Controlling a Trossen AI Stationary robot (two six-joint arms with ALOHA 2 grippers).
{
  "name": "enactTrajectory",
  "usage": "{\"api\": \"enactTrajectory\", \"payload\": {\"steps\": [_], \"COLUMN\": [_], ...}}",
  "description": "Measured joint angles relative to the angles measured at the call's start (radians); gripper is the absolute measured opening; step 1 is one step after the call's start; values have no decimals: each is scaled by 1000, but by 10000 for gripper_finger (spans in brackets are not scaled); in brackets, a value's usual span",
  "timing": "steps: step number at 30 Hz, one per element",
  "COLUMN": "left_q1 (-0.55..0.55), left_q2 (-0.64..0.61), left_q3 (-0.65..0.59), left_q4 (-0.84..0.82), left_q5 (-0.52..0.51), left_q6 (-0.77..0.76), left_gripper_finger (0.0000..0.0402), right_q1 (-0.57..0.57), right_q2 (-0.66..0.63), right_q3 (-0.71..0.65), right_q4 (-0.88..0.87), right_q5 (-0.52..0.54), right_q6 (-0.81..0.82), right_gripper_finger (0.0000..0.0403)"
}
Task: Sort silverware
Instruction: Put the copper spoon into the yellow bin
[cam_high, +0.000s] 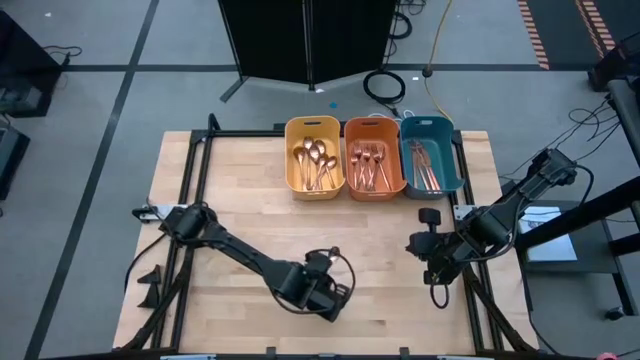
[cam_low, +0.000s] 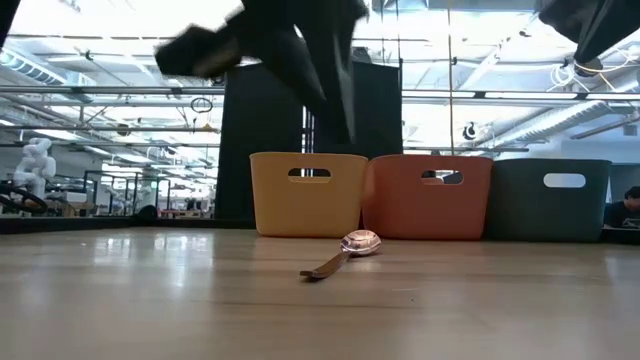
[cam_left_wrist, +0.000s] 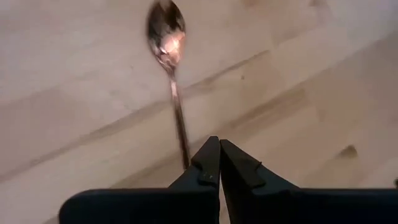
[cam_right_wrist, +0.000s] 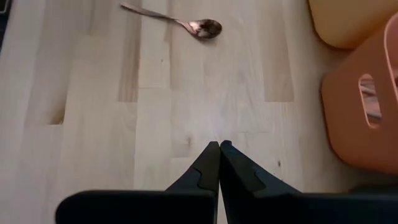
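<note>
**One spoon left on the tabletop, both jaws clenched empty**

A single copper spoon (cam_left_wrist: 169, 68) lay flat on the wooden tabletop (cam_high: 240, 200), alone in the lower middle of the high view, well apart from the bins. In the low view it showed at centre frame, bowl toward the bins and handle pointing at the camera. The left gripper (cam_left_wrist: 219, 151) hung over the spoon's handle end with its jaws clenched together on nothing; the handle ran out from just beyond the fingertips, and whether they touched it could not be told. The right gripper (cam_right_wrist: 219, 152) waited at the right of the tabletop, jaws likewise clenched and empty, with the spoon far off in the upper part of its wrist view.

Three bins stood side by side at the upper centre of the high view: a yellow bin (cam_high: 314, 155) with spoons, an orange bin (cam_high: 374, 157) with forks, and a teal bin (cam_high: 431, 155) holding more silverware.
</note>
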Motion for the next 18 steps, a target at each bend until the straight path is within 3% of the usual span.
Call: {"api": "enactTrajectory", "payload": {"steps": [7,14,18], "left_q1": [52,105,119], "left_q2": [72,93,108], "left_q3": [0,0,0], "left_q4": [105,101,69], "left_q5": [119,110,101], "left_q6": [-8,49,75], "left_gripper_finger": [32,100,117], "right_q1": [-1,1,5], "right_q2": [0,0,0], "right_q3": [0,0,0], "right_q4": [43,55,54], "right_q5": [0,-5,-12], "right_q6": [-73,-73,-71], "right_gripper_finger": [0,0,0]}}
